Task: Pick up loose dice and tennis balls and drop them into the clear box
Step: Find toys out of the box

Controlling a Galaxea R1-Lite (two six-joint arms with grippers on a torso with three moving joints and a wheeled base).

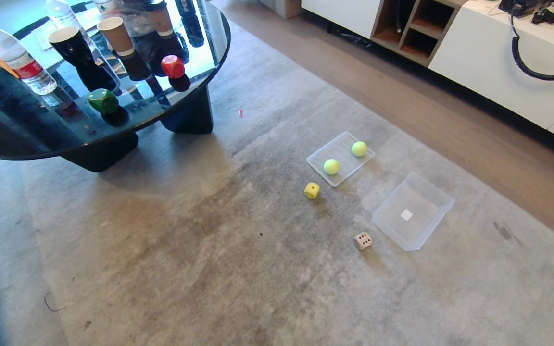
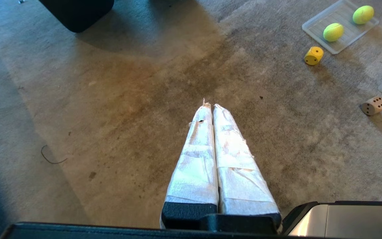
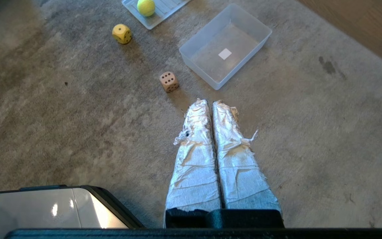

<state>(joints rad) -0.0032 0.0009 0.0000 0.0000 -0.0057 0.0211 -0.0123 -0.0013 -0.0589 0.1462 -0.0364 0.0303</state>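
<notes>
On the carpet stands the empty clear box [image 1: 438,199] [image 3: 191,58]. A tan die [image 1: 363,240] [image 3: 169,81] lies just beside it, a yellow die [image 1: 312,190] [image 2: 313,55] [image 3: 122,34] farther off. Two tennis balls [image 1: 331,166] [image 1: 359,148] [image 2: 333,32] rest on a flat clear tray [image 1: 319,158]. A green die [image 1: 103,101] and a red die [image 1: 172,66] sit on the dark glass table [image 1: 171,113]. My left gripper [image 2: 211,105] and right gripper [image 3: 210,102] hang shut and empty above the carpet, the right one a short way from the tan die.
The glass table also carries a water bottle [image 1: 17,57], paper cups [image 1: 116,33] and black cups [image 1: 77,53]. A white cabinet [image 1: 498,62] with a coiled cable stands along the wooden floor at the back right. Parts of my base [image 3: 45,205] show below both wrists.
</notes>
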